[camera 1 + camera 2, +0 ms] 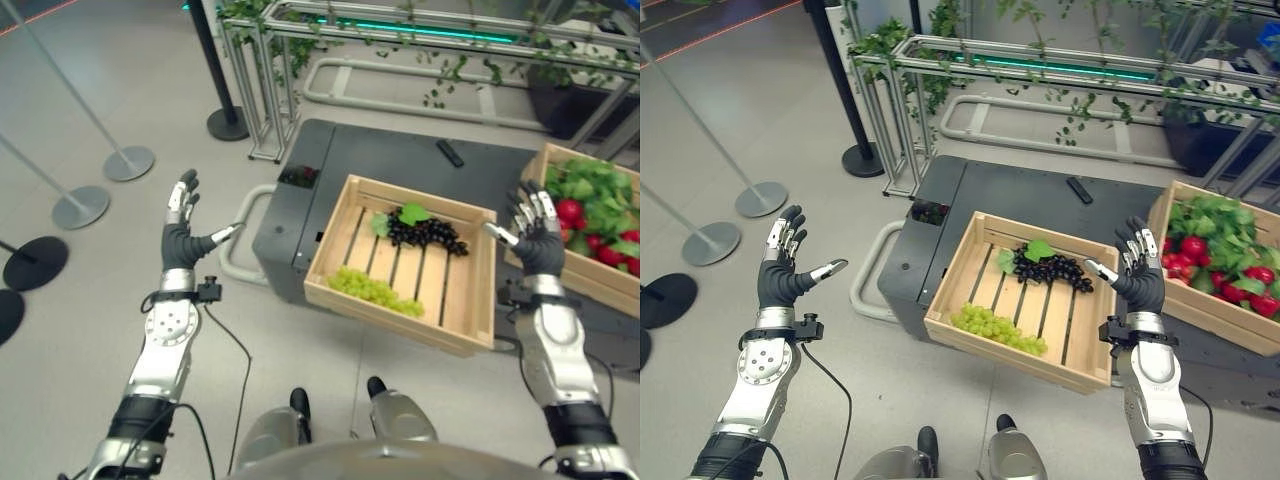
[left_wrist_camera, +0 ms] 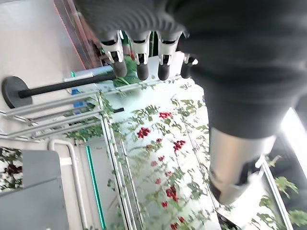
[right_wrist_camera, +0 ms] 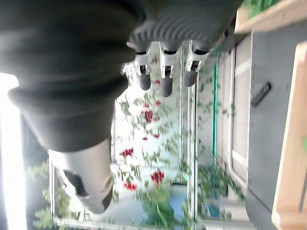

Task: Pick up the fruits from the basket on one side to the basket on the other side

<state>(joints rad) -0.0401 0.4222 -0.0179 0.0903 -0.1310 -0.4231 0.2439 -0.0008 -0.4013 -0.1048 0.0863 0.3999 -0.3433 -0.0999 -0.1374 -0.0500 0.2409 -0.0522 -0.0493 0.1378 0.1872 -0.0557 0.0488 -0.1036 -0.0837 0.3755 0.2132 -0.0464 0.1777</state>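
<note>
Beside the wooden crate (image 1: 470,300) of grapes (image 1: 428,233), left hand (image 1: 178,240) and right hand (image 1: 538,245) hover spread, empty.

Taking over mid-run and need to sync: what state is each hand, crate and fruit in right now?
Left hand: open, raised over the floor, holding nothing.
Right hand: open, raised between the two crates, holding nothing.
Near wooden crate: on the dark platform, its near edge overhanging.
Black grapes: lying in the near wooden crate.
Green grapes: lying in the near wooden crate.
Far wooden crate: filled with red fruit and green leaves.
</note>
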